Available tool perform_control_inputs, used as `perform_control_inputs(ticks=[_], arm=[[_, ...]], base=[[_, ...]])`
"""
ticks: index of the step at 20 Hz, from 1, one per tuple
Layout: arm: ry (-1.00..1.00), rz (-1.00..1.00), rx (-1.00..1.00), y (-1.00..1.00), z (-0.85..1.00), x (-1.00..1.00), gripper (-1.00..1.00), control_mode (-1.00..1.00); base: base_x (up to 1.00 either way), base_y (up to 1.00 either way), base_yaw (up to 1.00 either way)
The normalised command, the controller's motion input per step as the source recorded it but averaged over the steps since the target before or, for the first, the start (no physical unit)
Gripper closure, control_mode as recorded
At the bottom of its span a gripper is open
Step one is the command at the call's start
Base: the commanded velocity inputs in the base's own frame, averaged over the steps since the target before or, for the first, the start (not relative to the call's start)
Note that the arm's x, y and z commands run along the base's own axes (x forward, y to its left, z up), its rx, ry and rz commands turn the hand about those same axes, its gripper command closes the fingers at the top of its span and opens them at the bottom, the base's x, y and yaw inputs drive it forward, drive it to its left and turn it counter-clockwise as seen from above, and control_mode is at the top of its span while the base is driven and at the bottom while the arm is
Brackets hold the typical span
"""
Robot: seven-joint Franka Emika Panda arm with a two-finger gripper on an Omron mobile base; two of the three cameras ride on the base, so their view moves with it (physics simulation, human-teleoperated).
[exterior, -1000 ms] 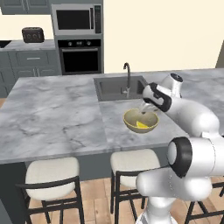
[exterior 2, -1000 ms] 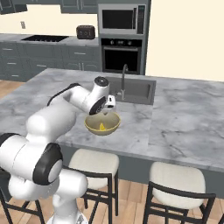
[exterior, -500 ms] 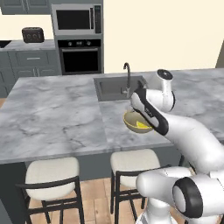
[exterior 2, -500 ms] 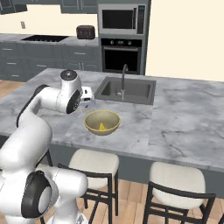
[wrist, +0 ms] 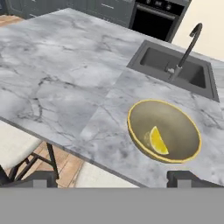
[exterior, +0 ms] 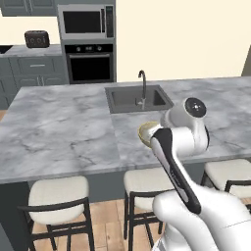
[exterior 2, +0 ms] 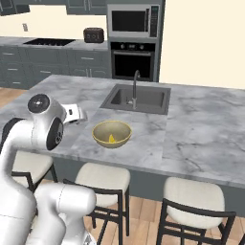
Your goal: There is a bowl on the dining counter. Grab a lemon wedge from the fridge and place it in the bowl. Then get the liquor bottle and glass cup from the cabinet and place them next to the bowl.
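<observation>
The yellow-rimmed bowl (wrist: 176,121) sits on the grey marble dining counter (wrist: 65,87), just in front of the sink. A lemon wedge (wrist: 157,141) lies inside it, also seen as the lemon wedge (exterior 2: 111,139) in the bowl (exterior 2: 103,131) from the right base. My gripper (wrist: 113,179) hangs open and empty at the counter's front edge, drawn back from the bowl, its fingertips (wrist: 188,177) set wide apart. In the left base view my arm covers most of the bowl (exterior: 143,131). The liquor bottle, glass cup and fridge are out of view.
A sink (exterior 2: 136,98) with a dark faucet (wrist: 186,48) lies behind the bowl. Cushioned stools (exterior 2: 103,177) line the counter's front. An oven (exterior 2: 131,60) and microwave (exterior 2: 131,21) stand on the far wall, with a toaster (exterior 2: 94,34) to their left.
My arm has swung back from above the bowl to the counter's front edge. The gripper stayed open, and the lemon wedge rests in the bowl.
</observation>
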Motion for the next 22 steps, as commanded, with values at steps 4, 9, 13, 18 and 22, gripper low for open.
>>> perform_control_inputs(ticks=[4, 9, 13, 18, 22], arm=[[-0.24, 0.00, 0.00, -0.02, -0.04, -1.00, -1.00, -1.00], [-0.28, -0.02, 0.00, -0.02, -0.04, -0.99, -1.00, -1.00], [-0.12, -0.08, 0.00, 0.00, 0.00, -0.60, -1.00, -1.00], [-0.17, -0.09, 0.00, -0.13, 0.00, -0.54, -1.00, -1.00], [-0.08, -0.03, 0.00, -0.16, 0.00, -0.36, -1.00, 1.00]], base=[[0.00, 0.00, 0.00], [0.00, 0.00, 0.00], [0.00, 0.00, 0.00], [0.00, 0.00, 0.00], [-0.12, 0.00, 0.00]])
